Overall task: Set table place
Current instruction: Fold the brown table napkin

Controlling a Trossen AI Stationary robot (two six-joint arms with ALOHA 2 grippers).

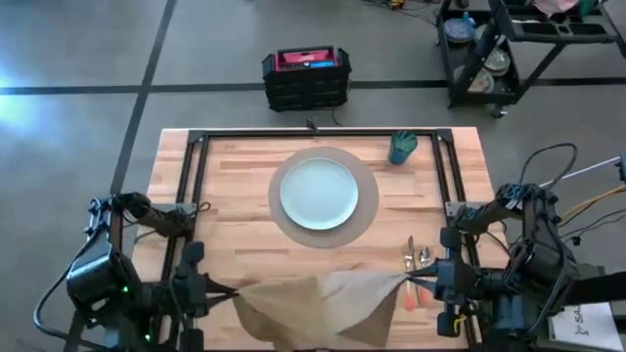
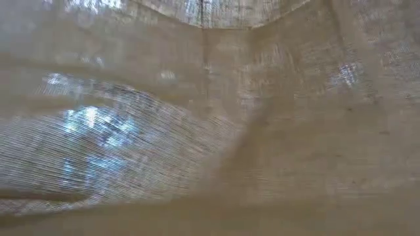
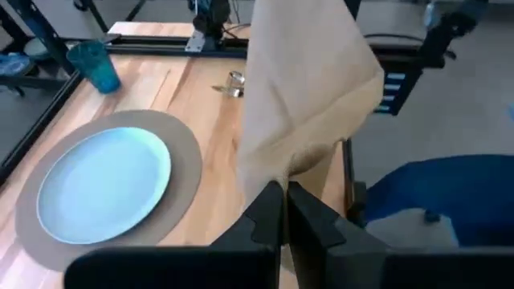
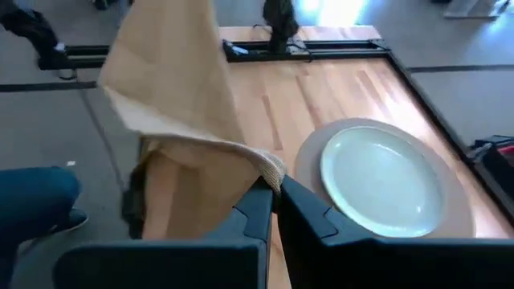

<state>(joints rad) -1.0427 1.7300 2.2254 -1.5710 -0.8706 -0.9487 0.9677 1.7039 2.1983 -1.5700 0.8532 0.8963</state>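
Low view: frame filled edge to edge by tan coarse-weave cloth [image 2: 216, 124], hanging right in front of the lens. Weave threads clearly visible. Light shows through the thinner patches, bright bluish at mid-left and a smaller spot at upper right. A fold runs diagonally from top centre down toward lower left; darker, denser band across the bottom. Curved brighter strip along the top edge.

Black crate [image 1: 306, 78] with red top sits on the grey floor just beyond the table's far edge. Black wheeled cart [image 1: 509, 44] at far right, shelves loaded with dishes. White paper sheet [image 1: 579, 328] near the right corner, cables beside it.
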